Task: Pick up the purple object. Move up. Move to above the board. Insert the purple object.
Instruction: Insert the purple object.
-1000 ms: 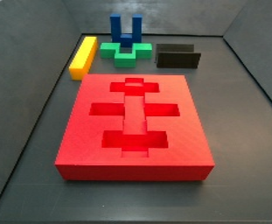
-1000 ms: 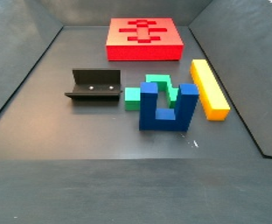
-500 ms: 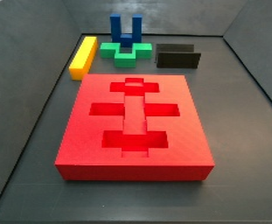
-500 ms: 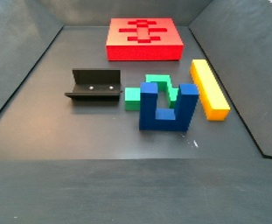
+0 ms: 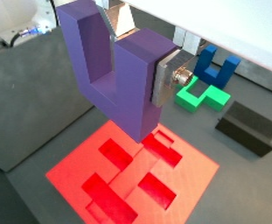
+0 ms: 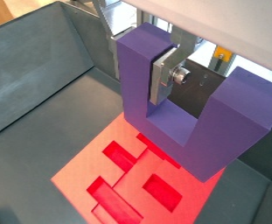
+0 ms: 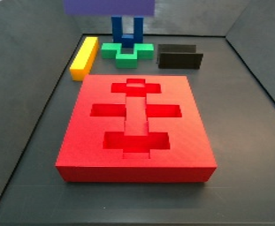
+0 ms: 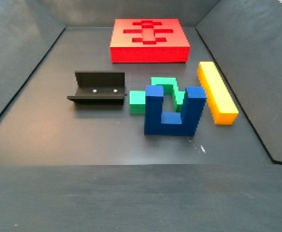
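The purple object [image 5: 126, 87] is a chunky U-shaped block hanging in the air with its prongs up. My gripper [image 5: 138, 74] is shut on one prong, and a silver finger plate [image 5: 165, 74] presses its outer face. The other wrist view shows the same grip, gripper [image 6: 138, 74] on purple object [image 6: 191, 131]. Below it lies the board [image 5: 91, 162], a red slab with cross-shaped cut-outs, seen again as board [image 6: 80, 179]. In a side view only the purple object's base [image 7: 110, 5] shows at the upper edge, beyond the board [image 7: 80, 124]. The board [image 8: 122, 36] lies at the far end; the gripper is out of both side views.
A blue U-shaped block [image 7: 126, 29] stands beside a green block [image 7: 130, 53], with a long yellow bar [image 7: 84, 56] and the dark fixture [image 7: 179, 56] on either side. The same blue block [image 8: 173, 113], green block [image 8: 159, 93], yellow bar [image 8: 217, 91] and fixture [image 8: 97, 90] lie on the grey floor between sloping walls.
The purple object's base has come into a side view at its upper edge, where nothing purple showed before. The pieces on the floor have not moved.
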